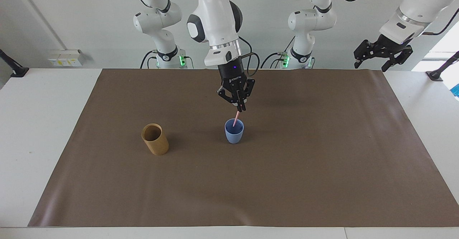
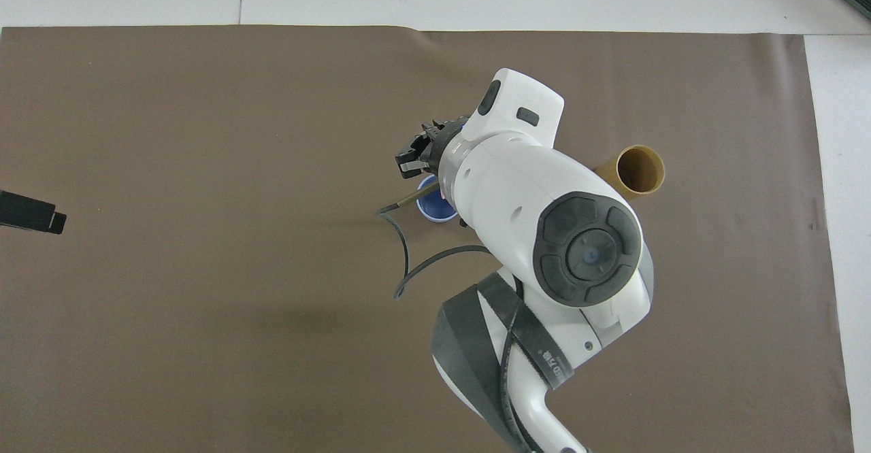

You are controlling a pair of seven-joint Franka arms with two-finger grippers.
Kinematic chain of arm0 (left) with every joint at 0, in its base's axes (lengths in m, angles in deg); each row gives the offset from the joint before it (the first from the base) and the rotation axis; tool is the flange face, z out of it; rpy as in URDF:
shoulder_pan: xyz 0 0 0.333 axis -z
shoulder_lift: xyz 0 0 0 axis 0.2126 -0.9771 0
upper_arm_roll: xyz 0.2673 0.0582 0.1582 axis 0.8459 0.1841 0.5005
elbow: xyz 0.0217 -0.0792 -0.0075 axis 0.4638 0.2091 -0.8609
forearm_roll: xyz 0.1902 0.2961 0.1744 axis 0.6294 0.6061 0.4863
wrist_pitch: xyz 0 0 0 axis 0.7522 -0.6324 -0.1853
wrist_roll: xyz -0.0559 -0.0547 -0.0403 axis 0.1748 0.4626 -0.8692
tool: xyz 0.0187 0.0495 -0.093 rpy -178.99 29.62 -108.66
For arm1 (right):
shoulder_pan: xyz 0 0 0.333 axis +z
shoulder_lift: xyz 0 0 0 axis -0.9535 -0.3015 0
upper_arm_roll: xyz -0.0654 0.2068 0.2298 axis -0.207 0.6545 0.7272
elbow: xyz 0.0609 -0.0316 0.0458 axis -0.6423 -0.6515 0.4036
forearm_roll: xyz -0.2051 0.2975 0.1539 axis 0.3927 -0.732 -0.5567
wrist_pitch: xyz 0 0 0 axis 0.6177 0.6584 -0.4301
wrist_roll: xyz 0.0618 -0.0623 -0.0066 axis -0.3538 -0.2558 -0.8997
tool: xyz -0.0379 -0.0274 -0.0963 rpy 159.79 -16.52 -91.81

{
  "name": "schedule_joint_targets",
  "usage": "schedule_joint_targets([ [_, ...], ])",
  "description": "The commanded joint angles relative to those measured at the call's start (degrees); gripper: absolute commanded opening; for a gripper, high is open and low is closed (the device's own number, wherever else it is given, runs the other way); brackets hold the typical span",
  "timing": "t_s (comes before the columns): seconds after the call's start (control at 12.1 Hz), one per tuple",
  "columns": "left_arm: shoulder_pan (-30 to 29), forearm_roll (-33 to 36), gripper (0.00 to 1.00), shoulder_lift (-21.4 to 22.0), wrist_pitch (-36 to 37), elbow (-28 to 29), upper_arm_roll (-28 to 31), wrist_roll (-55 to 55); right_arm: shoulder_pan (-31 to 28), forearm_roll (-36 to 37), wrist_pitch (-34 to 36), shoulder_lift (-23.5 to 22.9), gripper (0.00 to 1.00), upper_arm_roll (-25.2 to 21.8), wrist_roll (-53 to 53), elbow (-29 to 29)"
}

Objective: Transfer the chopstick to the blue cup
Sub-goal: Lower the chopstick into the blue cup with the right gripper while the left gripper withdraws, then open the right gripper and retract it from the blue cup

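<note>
My right gripper (image 1: 242,107) is pinched on the chopstick (image 1: 236,118), its tip inside the blue cup (image 1: 234,131). It leans toward 1 o'clock; released carelessly, it could tip the cup. My left gripper (image 1: 381,54) waits.

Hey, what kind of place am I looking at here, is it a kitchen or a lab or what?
Most likely a robotics lab, not a kitchen. Two white arms are mounted at a plain white table covered by a brown mat, and the only props are a blue cup and a tan cup.
</note>
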Motion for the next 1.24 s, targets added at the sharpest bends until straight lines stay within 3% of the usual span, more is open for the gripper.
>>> schedule_joint_targets([
  [0.0,-0.47,-0.08,1.00,0.49,-1.43,0.36,-0.13,-1.86,-0.27,0.91,-2.25,0.71,0.00,0.01,-0.62,-2.94],
  [0.17,-0.47,-0.69,1.00,0.31,-1.52,-0.25,-0.22,-1.95,-0.18,0.91,-2.34,0.18,0.00,0.01,-0.70,-3.91],
  [0.25,-0.55,-0.78,1.00,0.49,-1.44,-0.69,-0.04,-1.77,-0.18,0.83,-2.17,0.18,0.08,0.19,-1.05,-4.08],
  [0.33,-0.38,-1.04,1.00,0.32,-1.61,-1.30,-0.04,-1.86,-0.27,0.56,-2.17,0.18,0.24,0.19,-1.06,-4.17],
  [0.5,-0.12,-1.31,1.00,1.01,-1.70,-1.05,-0.13,-2.12,-0.53,0.03,-2.34,0.00,0.46,0.19,-1.06,-4.00],
  [0.74,0.15,-1.31,1.00,1.02,-1.52,-1.04,-0.22,-1.77,-0.62,-0.05,-3.56,-0.43,0.61,0.19,-0.18,-3.04],
  [0.99,-0.38,-1.31,1.00,1.02,-1.26,-1.05,-0.22,-1.77,-1.94,-1.45,-2.79,0.44,0.69,0.19,-0.18,-2.16],
  [1.16,-0.55,-1.22,1.00,1.02,-1.26,-1.05,-0.22,-1.77,-2.37,-2.77,0.62,2.28,0.82,0.02,0.08,-2.07],
])
